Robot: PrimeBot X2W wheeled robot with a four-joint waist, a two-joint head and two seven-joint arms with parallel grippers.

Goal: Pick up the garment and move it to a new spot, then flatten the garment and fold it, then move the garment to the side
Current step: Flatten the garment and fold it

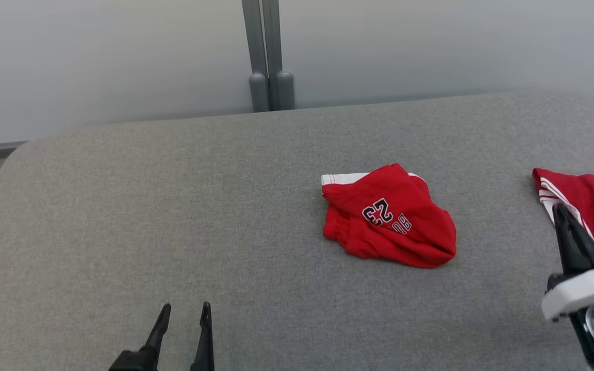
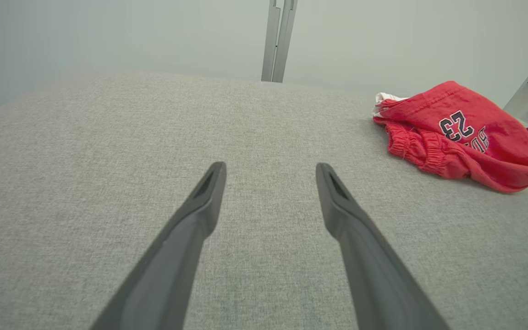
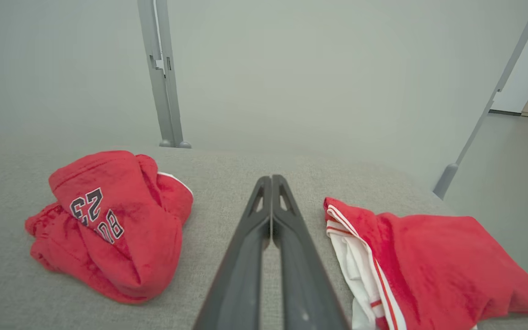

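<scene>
- The crumpled red garment [image 1: 387, 219] lies in a heap on the grey surface [image 1: 121, 216], right of the middle in the head view, with neither tool touching it.
- It carries a dark number 23 with white outlines and some lettering below it (both read upside down from the head view), and a white band shows at its far left corner.
- A gathered, elastic-looking hem faces the left wrist view.
- A striped red garment [image 1: 586, 198] lies further right, at the edge of the head view, apart from the crumpled one with bare fabric between them; it has white trim and thin red-and-white stripes along its near left side.
- The left tool [image 1: 185, 306] is released, its two dark fingers spread wide over bare surface at the lower left, well apart from both garments and holding nothing.
- The right tool [image 3: 272, 179] is clenched, fingers pressed together along their length with nothing between them.
- In the right wrist view it points across the strip of surface between the two garments, just beside the striped one's white edge.
- A grey upright post [image 1: 268, 51] stands behind the surface, against a pale wall.
</scene>
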